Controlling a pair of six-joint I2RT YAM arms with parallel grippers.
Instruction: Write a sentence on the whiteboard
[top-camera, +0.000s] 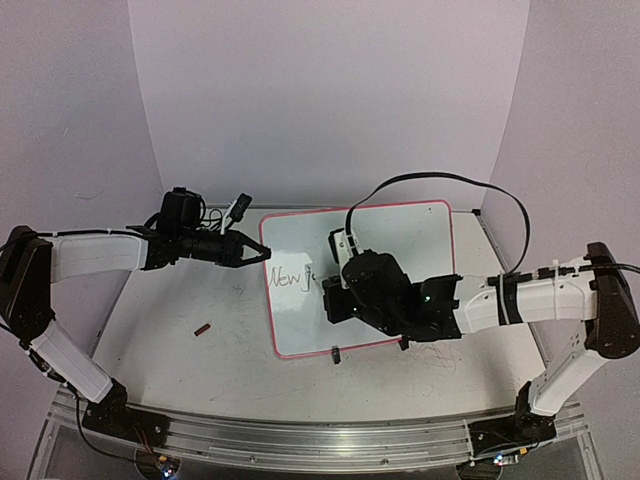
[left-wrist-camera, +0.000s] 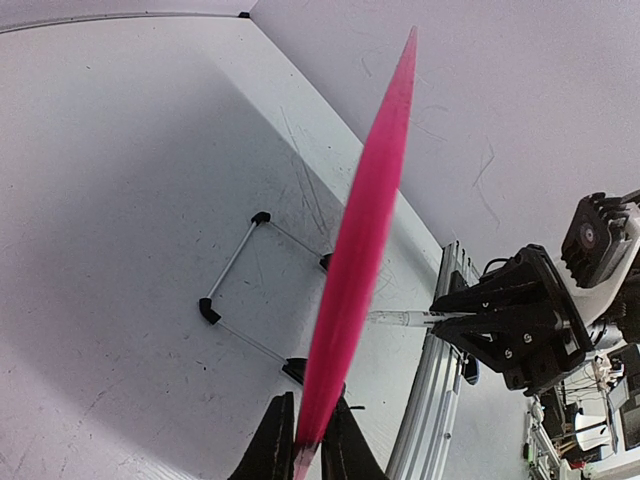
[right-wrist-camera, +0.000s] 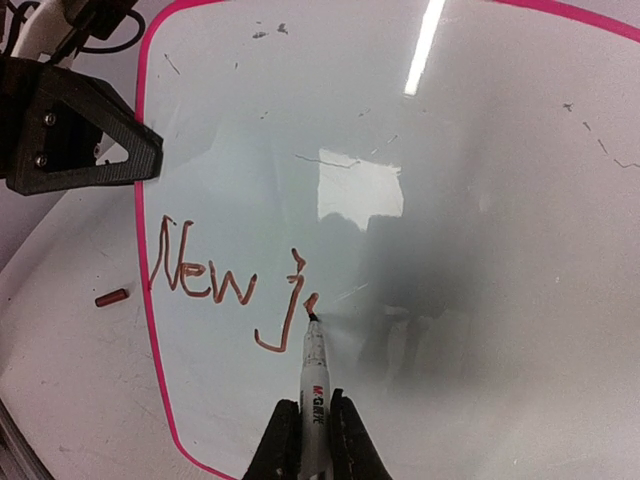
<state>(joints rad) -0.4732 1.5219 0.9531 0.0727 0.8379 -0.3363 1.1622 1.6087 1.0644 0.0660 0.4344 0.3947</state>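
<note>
Soft, even overhead light with a lilac cast throws only faint shadows on the scuffed white tabletop (top-camera: 190, 370), a ceiling strip glares off the large glossy white whiteboard (right-wrist-camera: 500, 200), and its red-pink rim (left-wrist-camera: 360, 250) blurs in the bowed, wide-angle left wrist view.

I see the whiteboard (right-wrist-camera: 480, 150) glossy and smooth, mirroring lights near the top of frame, the table (top-camera: 170, 350) at lower left matt and scuffed, the marker (right-wrist-camera: 313, 385) smooth plastic.

Plain pale lilac walls (top-camera: 330, 90) stand around a white, scuffed table (top-camera: 210, 370); a metal rail (top-camera: 300, 440) runs along its near edge.
</note>
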